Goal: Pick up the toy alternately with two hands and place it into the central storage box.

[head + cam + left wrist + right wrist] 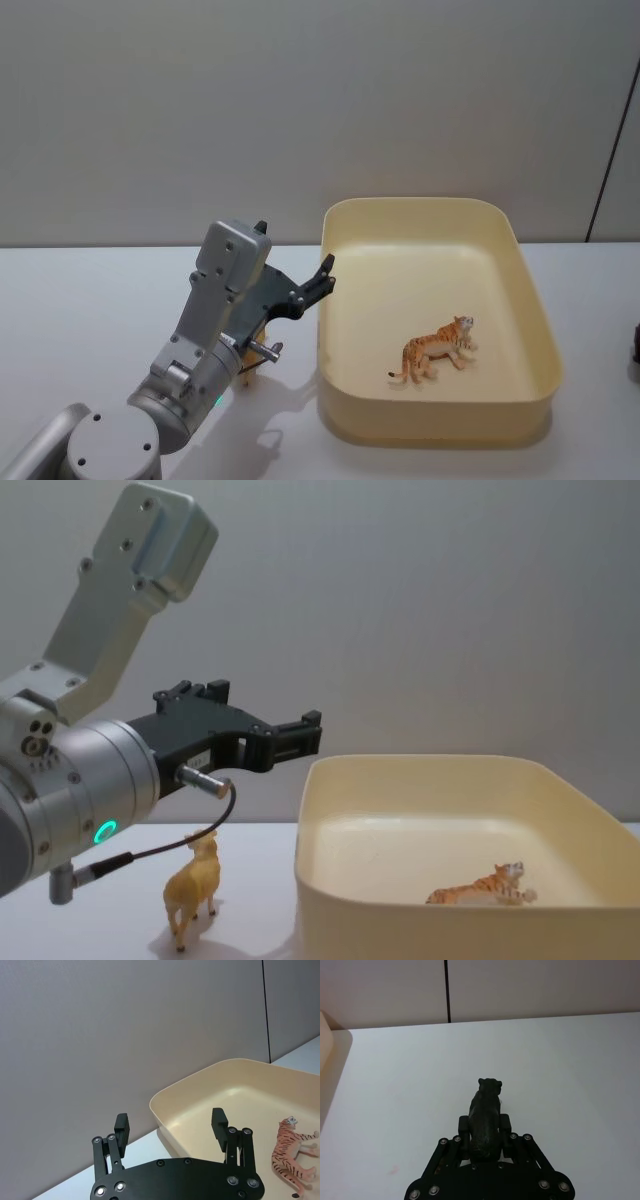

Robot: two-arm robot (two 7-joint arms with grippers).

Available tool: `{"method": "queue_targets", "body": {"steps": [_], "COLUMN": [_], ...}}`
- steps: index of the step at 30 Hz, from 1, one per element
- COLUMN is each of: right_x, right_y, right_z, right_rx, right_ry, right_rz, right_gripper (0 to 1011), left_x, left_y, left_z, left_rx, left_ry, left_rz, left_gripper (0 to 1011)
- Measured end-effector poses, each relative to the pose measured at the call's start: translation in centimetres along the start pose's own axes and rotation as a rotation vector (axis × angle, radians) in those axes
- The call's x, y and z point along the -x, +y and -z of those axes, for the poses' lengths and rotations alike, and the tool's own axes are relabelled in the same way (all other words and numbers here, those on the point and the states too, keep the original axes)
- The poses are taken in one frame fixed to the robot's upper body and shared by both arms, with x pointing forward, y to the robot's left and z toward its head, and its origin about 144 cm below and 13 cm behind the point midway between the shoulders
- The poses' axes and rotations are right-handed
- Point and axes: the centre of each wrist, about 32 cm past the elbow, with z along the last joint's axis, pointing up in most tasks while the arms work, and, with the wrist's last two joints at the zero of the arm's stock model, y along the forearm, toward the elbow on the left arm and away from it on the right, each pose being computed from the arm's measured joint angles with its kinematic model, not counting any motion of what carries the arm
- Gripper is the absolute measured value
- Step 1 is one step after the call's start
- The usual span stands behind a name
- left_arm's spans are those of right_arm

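Observation:
The central storage box [432, 415] is a cream-yellow tub right of centre on the white table. An orange striped tiger toy [436, 351] lies on its floor. My left gripper [296, 258] hovers open and empty just outside the box's left rim [165, 1110], fingers [219, 1123] spread wide, with the tiger [292, 1159] beyond them. A tan hoofed toy [194, 884] stands on the table under the left arm. To the right of the box, my right gripper [485, 1129] is shut on a black panther toy [486, 1110], which faces away over bare table.
The grey wall runs close behind the table. A dark shape [636, 345] sits at the head view's right edge. A corner of the box [325, 1030] shows in the right wrist view, with open white tabletop [560, 1070] around the panther.

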Motion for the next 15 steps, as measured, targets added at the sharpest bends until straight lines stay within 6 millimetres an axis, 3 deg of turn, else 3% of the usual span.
{"method": "queue_targets", "body": {"steps": [15], "right_x": [1.2], "right_y": [-1.2], "right_z": [-2.6], "right_rx": [-0.101], "right_ry": [0.055], "right_rz": [-0.121], "right_gripper": [312], "left_x": [0.0], "left_y": [0.0], "left_z": [0.0], "left_rx": [0.0], "left_ry": [0.0], "left_rz": [0.0], "left_gripper": [1002]}}
